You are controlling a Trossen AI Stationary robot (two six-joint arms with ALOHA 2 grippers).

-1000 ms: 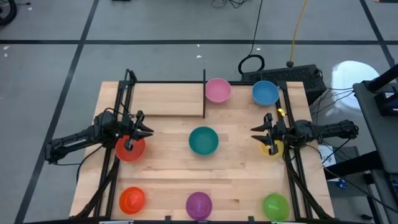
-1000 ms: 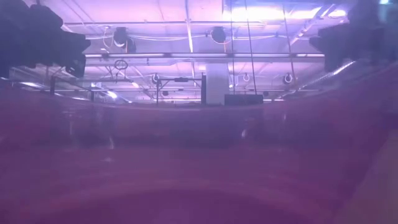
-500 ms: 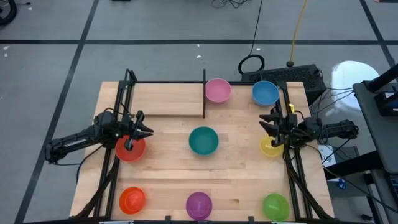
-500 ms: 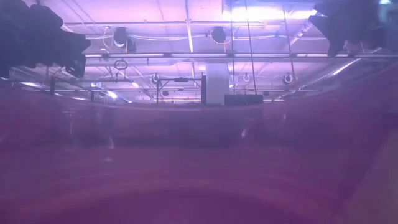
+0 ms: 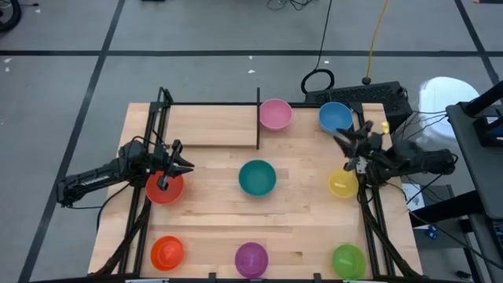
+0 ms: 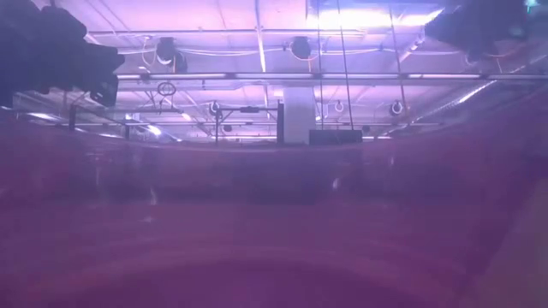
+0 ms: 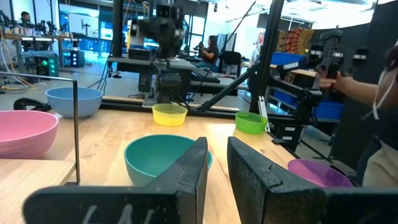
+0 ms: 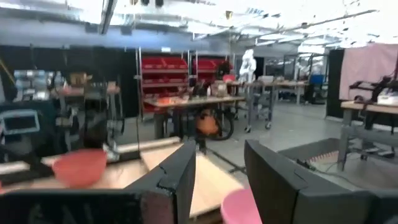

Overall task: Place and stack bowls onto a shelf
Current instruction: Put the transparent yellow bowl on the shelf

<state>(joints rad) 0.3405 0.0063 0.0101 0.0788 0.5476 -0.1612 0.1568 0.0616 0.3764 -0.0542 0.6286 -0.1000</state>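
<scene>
Shelf (image 5: 212, 126): narrow wood plank along the worktop's (image 5: 299, 204) far edge, long axis left-right, black upright divider (image 5: 258, 118) at its right end. No bowls on the plank.

All bowls upright, mouths up. Pink bowl (image 5: 275, 114) just right of the divider, blue bowl (image 5: 335, 117) further right. Teal bowl (image 5: 257, 178) mid-worktop. Orange bowl (image 5: 167, 251), purple bowl (image 5: 251, 257), green bowl (image 5: 347, 259) along the near edge.

Left hand (image 5: 174, 167) over the red bowl's (image 5: 165, 189) rim, fingers slightly apart, holding nothing. Right hand (image 5: 351, 149) open, empty, between the blue bowl and the yellow bowl (image 5: 343, 185).

Light wood worktop, grey floor with dark lines. Workshop behind: red bins, benches.
</scene>
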